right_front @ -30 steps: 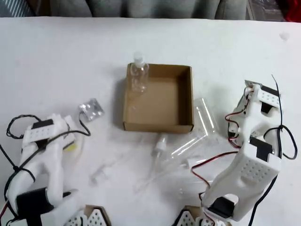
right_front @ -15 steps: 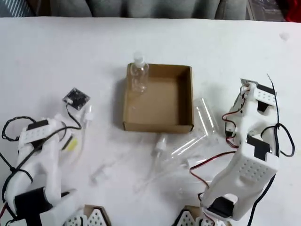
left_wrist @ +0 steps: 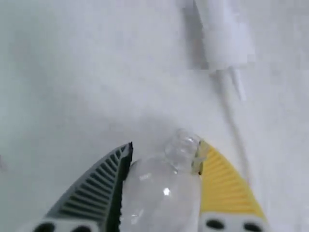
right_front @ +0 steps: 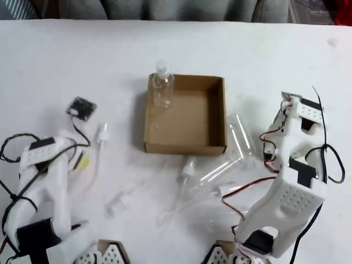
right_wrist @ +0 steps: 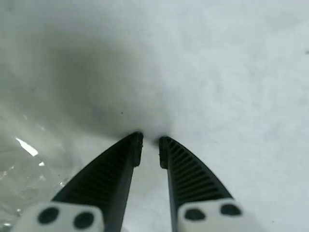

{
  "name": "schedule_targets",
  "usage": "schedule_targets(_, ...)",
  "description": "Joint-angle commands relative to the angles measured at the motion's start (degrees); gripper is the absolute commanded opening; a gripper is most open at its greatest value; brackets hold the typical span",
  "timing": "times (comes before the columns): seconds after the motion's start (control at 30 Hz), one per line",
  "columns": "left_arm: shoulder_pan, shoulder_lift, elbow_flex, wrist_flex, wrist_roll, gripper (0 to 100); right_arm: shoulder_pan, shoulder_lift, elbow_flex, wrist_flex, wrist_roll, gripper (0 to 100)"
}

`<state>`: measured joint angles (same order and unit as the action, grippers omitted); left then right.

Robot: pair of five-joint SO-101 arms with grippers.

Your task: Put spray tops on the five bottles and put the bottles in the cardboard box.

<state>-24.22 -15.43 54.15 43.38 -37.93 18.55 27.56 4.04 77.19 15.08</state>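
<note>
though hidden overhead, left pincer (left_wrist: 165, 147) grips bottle (left_wrist: 159, 198).

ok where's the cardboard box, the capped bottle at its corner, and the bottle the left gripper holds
cardboard box (right_front: 184, 147): high view, front wall
capped bottle (right_front: 163, 92): high view, clear body
held bottle (left_wrist: 161, 193): left wrist view, clear body below the neck

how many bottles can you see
4 bottles. One stands capped in the cardboard box's far left corner; one is in the left gripper; two lie by the box's front right corner. Another may lie unseen beside those.
</note>
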Motion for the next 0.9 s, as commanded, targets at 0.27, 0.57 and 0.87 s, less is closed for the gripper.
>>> schedule_targets(0.27, 1.27, -0.57, -19.87, 18.64, 28.66, 15, -4.44, 0.48, 0.26, -1.36, 0.35, 1.6)
schedule_targets(0.57, 1.36, -0.57, -25.41, 27.60, 28.48, 15, -4.18, 0.48, 0.26, -1.36, 0.44, 1.6)
schedule_targets(0.87, 1.10, -0.57, -25.23, 27.69, 28.31, 34, -4.00, 0.48, 0.53, -1.10, 0.62, 1.6)
